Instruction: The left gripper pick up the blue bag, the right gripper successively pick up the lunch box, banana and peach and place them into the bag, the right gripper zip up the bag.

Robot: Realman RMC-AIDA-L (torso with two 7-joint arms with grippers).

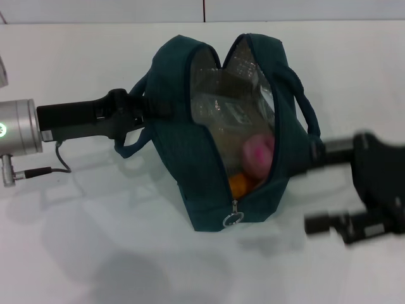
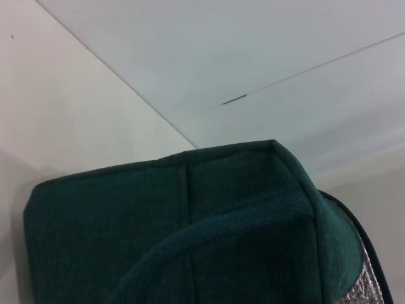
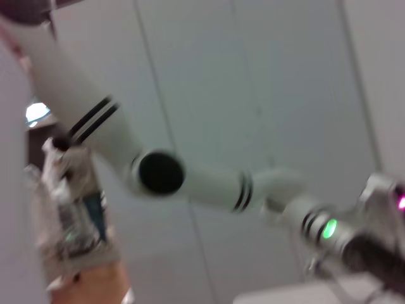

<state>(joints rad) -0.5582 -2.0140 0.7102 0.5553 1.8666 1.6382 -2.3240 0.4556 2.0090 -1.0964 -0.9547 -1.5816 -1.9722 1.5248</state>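
Head view: left gripper (image 1: 147,107) fingers pinching blue bag (image 1: 190,177) (unzipped), right gripper (image 1: 316,187) fingers spread.

White table (image 1: 126,253) all round; pale wall (image 1: 95,9) at 12 o'clock, one red vertical seam (image 1: 204,9).

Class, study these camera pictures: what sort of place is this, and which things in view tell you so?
Probably a robotics lab or test bench, not a kitchen. A bare white table holds only the blue bag; the left gripper holds the bag's side, the right gripper is beside the bag; plain pale panels stand behind.
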